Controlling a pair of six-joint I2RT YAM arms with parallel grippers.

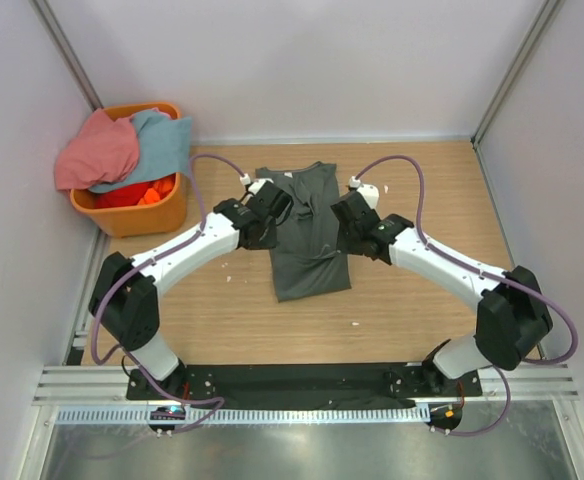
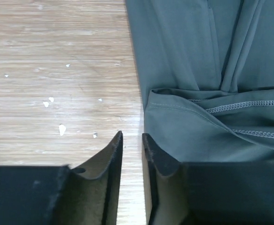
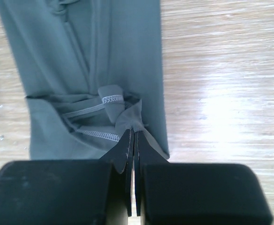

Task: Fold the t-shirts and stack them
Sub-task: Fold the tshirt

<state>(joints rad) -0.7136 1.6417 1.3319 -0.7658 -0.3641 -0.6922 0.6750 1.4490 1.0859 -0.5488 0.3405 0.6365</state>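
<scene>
A dark grey t-shirt (image 1: 307,240) lies on the wooden table, folded into a long narrow strip, with its sleeves folded inward. My left gripper (image 1: 269,232) sits at the shirt's left edge. In the left wrist view the left gripper (image 2: 132,136) stands slightly open with only bare wood in the gap, and the grey t-shirt (image 2: 198,70) lies just to its right. My right gripper (image 1: 347,235) is at the shirt's right side. In the right wrist view the right gripper (image 3: 133,131) is shut on a pinched fold of the grey t-shirt (image 3: 104,47) beside a stitched hem.
An orange basket (image 1: 132,215) stands at the back left. A salmon-pink t-shirt (image 1: 97,150) and a light blue t-shirt (image 1: 162,145) are draped over it. White walls and metal posts enclose the table. Small white specks (image 2: 62,129) dot the wood.
</scene>
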